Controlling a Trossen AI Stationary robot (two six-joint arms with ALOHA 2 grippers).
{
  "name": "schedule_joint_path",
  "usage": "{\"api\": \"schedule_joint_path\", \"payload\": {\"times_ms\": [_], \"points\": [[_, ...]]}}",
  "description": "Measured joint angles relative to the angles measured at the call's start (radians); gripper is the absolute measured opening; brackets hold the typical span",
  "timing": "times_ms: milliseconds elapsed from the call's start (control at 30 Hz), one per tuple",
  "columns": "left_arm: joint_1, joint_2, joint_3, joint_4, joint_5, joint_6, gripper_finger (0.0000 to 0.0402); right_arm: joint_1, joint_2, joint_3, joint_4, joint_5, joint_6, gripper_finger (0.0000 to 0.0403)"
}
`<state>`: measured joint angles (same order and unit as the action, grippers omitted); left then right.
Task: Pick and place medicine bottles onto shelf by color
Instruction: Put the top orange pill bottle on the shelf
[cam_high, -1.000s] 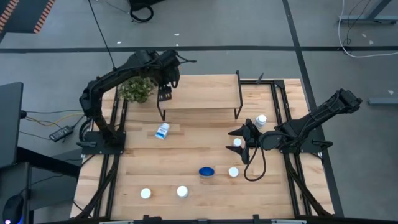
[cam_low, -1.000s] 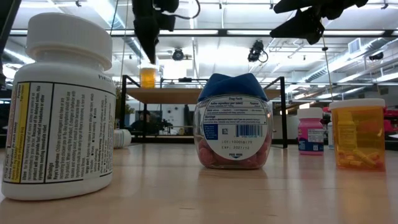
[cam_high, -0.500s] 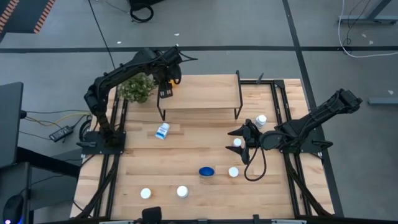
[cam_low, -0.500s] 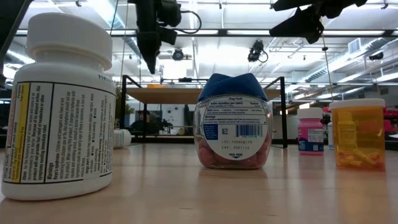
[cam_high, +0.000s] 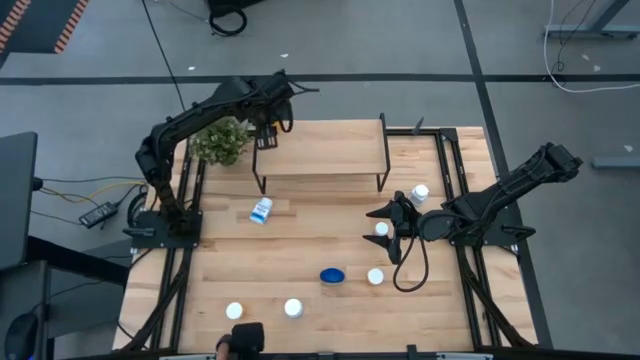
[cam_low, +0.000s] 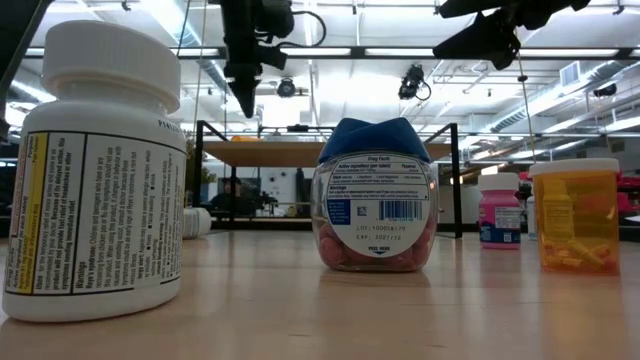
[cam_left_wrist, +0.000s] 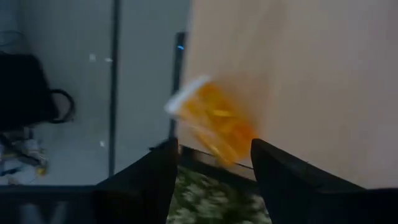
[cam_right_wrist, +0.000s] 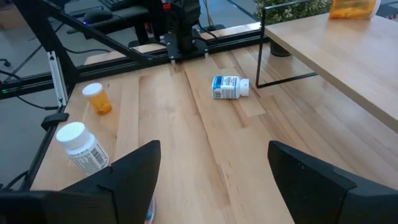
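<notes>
The shelf (cam_high: 320, 150) stands at the table's far middle. My left gripper (cam_high: 266, 137) hangs over its far left corner, open. An orange medicine bottle (cam_left_wrist: 211, 127) with a white cap shows tilted and blurred just past its fingertips (cam_left_wrist: 163, 163), on the shelf board. My right gripper (cam_high: 385, 215) hovers open over the table's right half with nothing between its fingers. Other medicine bottles stand on the table: a blue-lidded one (cam_high: 332, 275), a pink one (cam_low: 500, 210), an orange one (cam_low: 575, 215) and white-capped ones (cam_high: 293, 308). A bluish-white one (cam_high: 261, 210) lies on its side. My left gripper has its two fingers still above and short of the orange bottle, coming from above at a slant.
A green potted plant (cam_high: 220, 142) stands just left of the shelf, under the left arm. Black frame rails (cam_high: 180, 250) run along both table sides. The shelf board right of the left gripper is bare wood (cam_right_wrist: 348, 43).
My left gripper has moved toward the table's far edge over the shelf's left end and has turned at the wrist. The orange bottle stood upright on the shelf a second ago in the low view. It no longer shows upright there.
</notes>
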<state>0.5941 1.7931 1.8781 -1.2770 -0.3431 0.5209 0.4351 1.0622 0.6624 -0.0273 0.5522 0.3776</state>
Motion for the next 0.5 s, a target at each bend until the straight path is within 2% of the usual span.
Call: {"api": "schedule_joint_path", "payload": {"times_ms": [100, 200, 267, 500], "points": [[0.006, -0.001, 0.004, 0.075, -0.003, -0.028, 0.0217, 0.000, 0.000, 0.000, 0.000, 0.000, 0.000, 0.0305], [0.005, -0.001, 0.004, 0.066, -0.001, -0.069, 0.0219, 0.000, 0.000, 0.000, 0.000, 0.000, 0.000, 0.0305], [0.004, -0.001, 0.004, 0.017, 0.012, -0.120, 0.0218, 0.000, 0.000, 0.000, 0.000, 0.000, 0.000, 0.0305], [-0.016, -0.001, 0.004, -0.168, 0.169, -0.288, 0.0204, 0.000, 0.000, 0.000, 0.000, 0.000, 0.028, 0.0305]]}}
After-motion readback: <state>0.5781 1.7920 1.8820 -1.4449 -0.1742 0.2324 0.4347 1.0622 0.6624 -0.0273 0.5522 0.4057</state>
